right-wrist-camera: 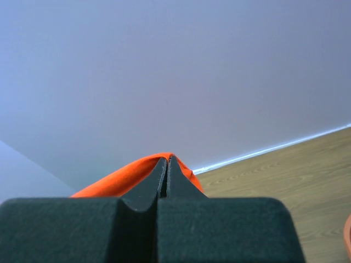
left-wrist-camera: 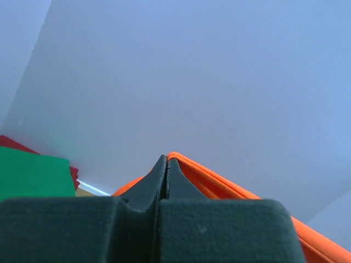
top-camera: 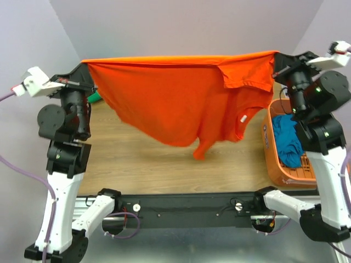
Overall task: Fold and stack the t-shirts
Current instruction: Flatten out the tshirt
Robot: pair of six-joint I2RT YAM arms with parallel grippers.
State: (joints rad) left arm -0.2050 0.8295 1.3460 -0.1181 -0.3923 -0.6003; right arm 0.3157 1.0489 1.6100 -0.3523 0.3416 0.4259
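The bright orange t-shirt (top-camera: 175, 98) hangs stretched in the air between my two grippers, its top edge taut and its body drooping toward the table. My left gripper (top-camera: 85, 63) is shut on the shirt's left corner; the cloth (left-wrist-camera: 219, 183) shows past its tips (left-wrist-camera: 166, 160). My right gripper (top-camera: 278, 55) is shut on the right corner; the cloth (right-wrist-camera: 126, 178) shows past its tips (right-wrist-camera: 167, 159). A folded green t-shirt (left-wrist-camera: 33, 175) lies on a dark red one (left-wrist-camera: 13, 145) at the table's far left. A teal blue t-shirt (top-camera: 288, 139) lies in the basket.
The rigid orange plastic basket (top-camera: 274, 164) stands at the table's right edge, beside my right arm. The wooden table (top-camera: 137, 159) lies below the hanging shirt. Walls close the back and both sides.
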